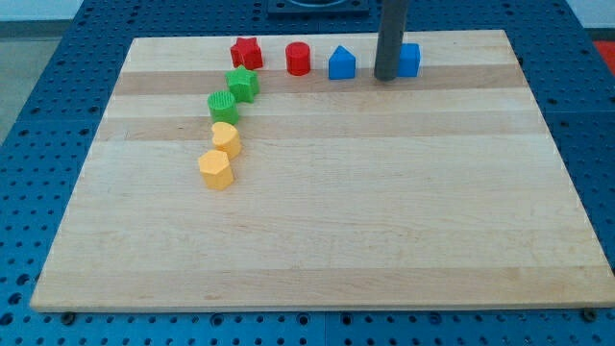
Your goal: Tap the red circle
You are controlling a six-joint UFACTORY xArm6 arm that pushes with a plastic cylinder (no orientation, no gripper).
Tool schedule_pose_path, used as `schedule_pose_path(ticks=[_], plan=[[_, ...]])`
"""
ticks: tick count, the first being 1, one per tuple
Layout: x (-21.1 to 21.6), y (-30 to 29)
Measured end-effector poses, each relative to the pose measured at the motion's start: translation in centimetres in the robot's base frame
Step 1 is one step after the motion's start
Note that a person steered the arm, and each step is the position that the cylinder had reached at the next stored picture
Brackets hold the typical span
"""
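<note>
The red circle [298,59] stands upright near the far edge of the wooden surface [327,202], at about 12 o'clock on the board, a little to the view's left of centre. Nothing touches it. At its 9 o'clock, apart from it, sits the red star [246,52]. At its 3 o'clock, with a small gap, sits a blue block with a peaked, house-like top [341,63].

My tip [386,77] rests on the surface further along at 3 o'clock from the red circle, beyond the peaked blue block and clear of it. The dark rod rises straight up out of the view's top. There is no pincer on this arm, so there is nothing to call released or clenched. Just behind the rod, at its 3 o'clock, a second blue block [409,60] is partly hidden; its shape is a cube, and I cannot tell whether the tip touches it.

At 7 o'clock from the red star, a green star [242,85] lies just beside it. A curved line runs on toward 7 o'clock: a green ribbed round block [223,106], then a yellow heart-shaped block [225,138], then a yellow hexagon-like block [215,169], each close to the next.
</note>
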State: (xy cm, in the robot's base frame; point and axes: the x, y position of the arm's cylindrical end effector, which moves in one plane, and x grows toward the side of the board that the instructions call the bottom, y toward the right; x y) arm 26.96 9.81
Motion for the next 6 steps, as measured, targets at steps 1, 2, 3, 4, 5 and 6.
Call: schedule_pose_path(ticks=[1, 2, 3, 4, 5, 6], plan=[[-3.8, 0.5], [-5.8, -4.5], [-6.3, -10.5], [-1.4, -9.9], [5.5, -11.2], [3.8, -8.1]])
